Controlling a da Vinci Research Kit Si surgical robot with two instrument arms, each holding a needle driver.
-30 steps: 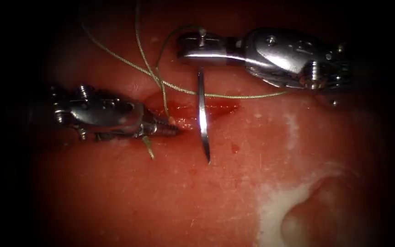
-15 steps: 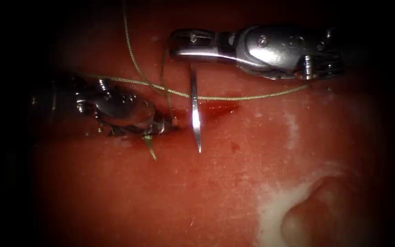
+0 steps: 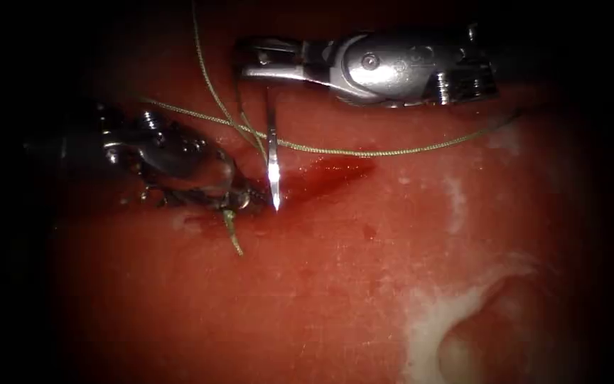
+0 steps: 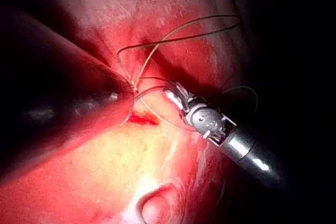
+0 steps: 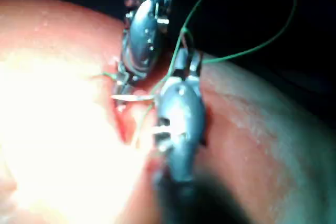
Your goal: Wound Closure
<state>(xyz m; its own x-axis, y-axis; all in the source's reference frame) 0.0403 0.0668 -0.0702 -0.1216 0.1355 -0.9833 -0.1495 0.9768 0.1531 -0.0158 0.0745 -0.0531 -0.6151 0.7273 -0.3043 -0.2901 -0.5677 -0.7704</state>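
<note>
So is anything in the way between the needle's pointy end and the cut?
Nothing visible. The needle, held near its blunt end by the right tool, hangs with its tip just above the cut. Thread crosses the needle's shaft higher up.

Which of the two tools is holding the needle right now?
The right tool, entering from the endoscope view's right, grips the needle near its thread end. The left tool sits at the cut's left end, jaws at the tissue.
</note>
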